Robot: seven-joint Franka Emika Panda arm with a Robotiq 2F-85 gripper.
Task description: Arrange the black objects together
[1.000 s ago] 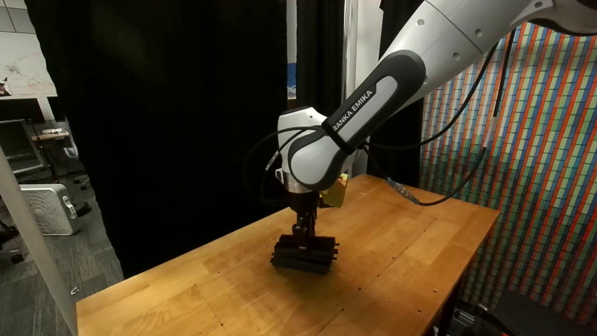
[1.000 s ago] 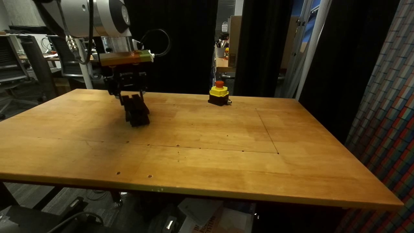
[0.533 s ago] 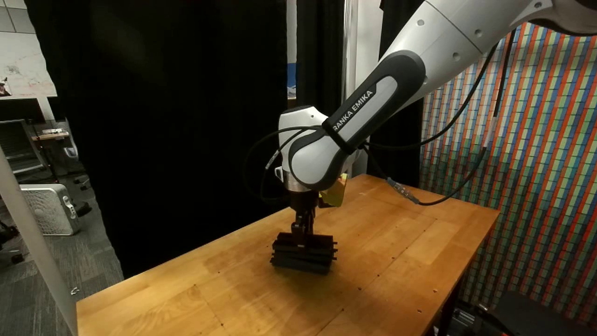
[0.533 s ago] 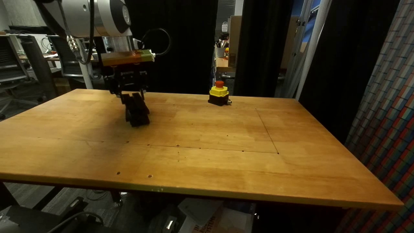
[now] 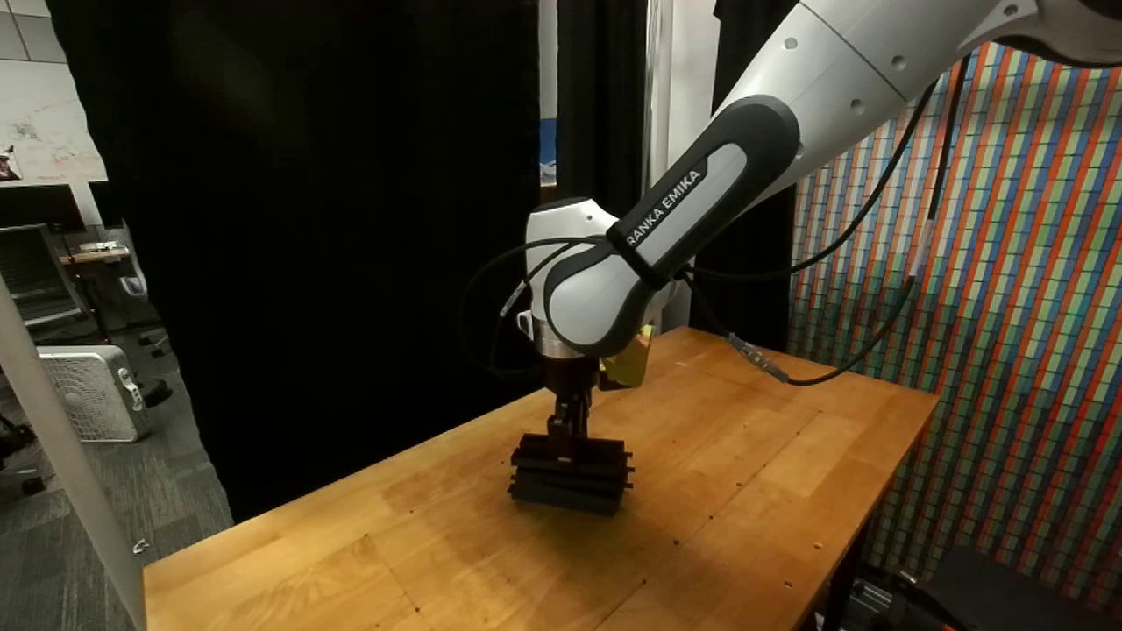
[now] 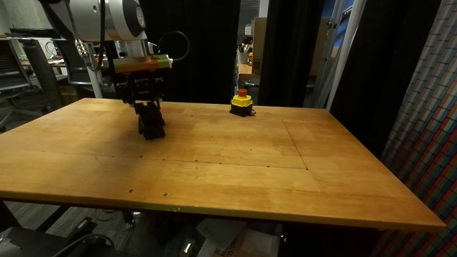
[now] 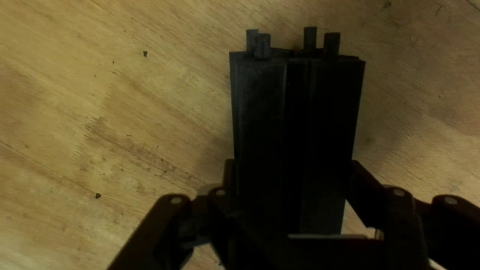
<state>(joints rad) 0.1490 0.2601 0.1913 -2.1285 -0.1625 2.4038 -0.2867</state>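
The black objects (image 7: 261, 97), flat dark bars with short pegs at their ends, are gathered in one pile. In the wrist view two lie side by side on top, and edges of others peek out beneath. My gripper (image 7: 292, 168) is shut on this upper pair, one finger against each outer side. In both exterior views the lower black objects (image 5: 565, 498) rest on the table under the held ones, slightly turned from them. Whether the held pair still touches those below, I cannot tell. From an exterior view, the gripper (image 6: 148, 106) points straight down over the pile (image 6: 154, 131).
A wooden table (image 6: 250, 185) carries everything. Towards its back edge stands a yellow and red button box (image 6: 242, 100), well apart from the pile. Dark curtains (image 5: 351, 263) hang behind the table, and a cable (image 5: 841, 372) loops beside the arm.
The gripper and the upper black objects have shifted a little in an exterior view. The lower ones and the button box have stayed put.
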